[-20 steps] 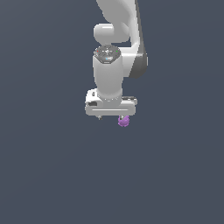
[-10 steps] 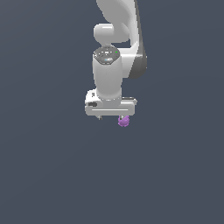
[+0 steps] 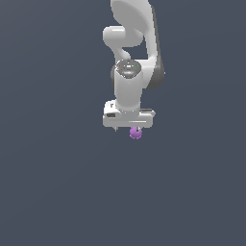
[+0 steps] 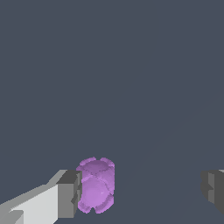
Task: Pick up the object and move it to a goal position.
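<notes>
Purple stands out against the plain dark grey-blue ground: the small glossy purple lumpy blob [image 3: 136,133] sits directly under the white robot arm's gripper [image 3: 129,129], showing below the flat white bar of the hand, toward the exterior view's right of the bar's middle. The white Panda arm [image 3: 129,62] comes down from the upper edge of that view and points its wrist straight down, with the hand's bar lying crosswise. In the wrist view the gripper [image 4: 140,190] is spread wide, its two dark grey fingertip pads well apart. One pad [image 4: 69,192], on the end of a white finger, stands right against the side of the purple blob [image 4: 96,186], touching it or very nearly so; the other pad [image 4: 213,189] is far off across an open gap, with bare ground between it and the blob. So the blob lies between the fingers but close to one of them, and nothing is clamped. Its surface shows rounded knobs along the rim and faint facet lines. Whether it rests on the ground or hangs just above it cannot be told from either view.
</notes>
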Robot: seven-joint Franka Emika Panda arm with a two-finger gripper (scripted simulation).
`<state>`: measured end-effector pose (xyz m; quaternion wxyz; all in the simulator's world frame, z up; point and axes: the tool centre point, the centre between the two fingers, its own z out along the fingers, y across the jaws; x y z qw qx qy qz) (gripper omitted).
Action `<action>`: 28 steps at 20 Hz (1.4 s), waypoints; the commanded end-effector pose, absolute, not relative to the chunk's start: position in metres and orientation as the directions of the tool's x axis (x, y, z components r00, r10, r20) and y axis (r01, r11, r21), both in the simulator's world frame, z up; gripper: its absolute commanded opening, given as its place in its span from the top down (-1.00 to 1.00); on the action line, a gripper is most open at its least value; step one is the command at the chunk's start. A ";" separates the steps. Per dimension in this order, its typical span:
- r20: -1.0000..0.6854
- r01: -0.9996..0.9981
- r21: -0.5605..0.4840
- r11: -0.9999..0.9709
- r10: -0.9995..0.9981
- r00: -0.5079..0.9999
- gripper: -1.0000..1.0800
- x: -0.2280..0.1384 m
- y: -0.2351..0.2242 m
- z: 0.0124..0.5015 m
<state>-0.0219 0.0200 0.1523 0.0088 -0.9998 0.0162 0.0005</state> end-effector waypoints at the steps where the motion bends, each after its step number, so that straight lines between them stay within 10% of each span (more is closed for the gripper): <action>1: -0.002 -0.037 -0.013 -0.999 -0.037 0.999 -0.92 -0.033 0.031 0.139; 28: 0.000 -0.056 0.000 -0.998 -0.056 0.998 -0.92 -0.091 0.071 0.066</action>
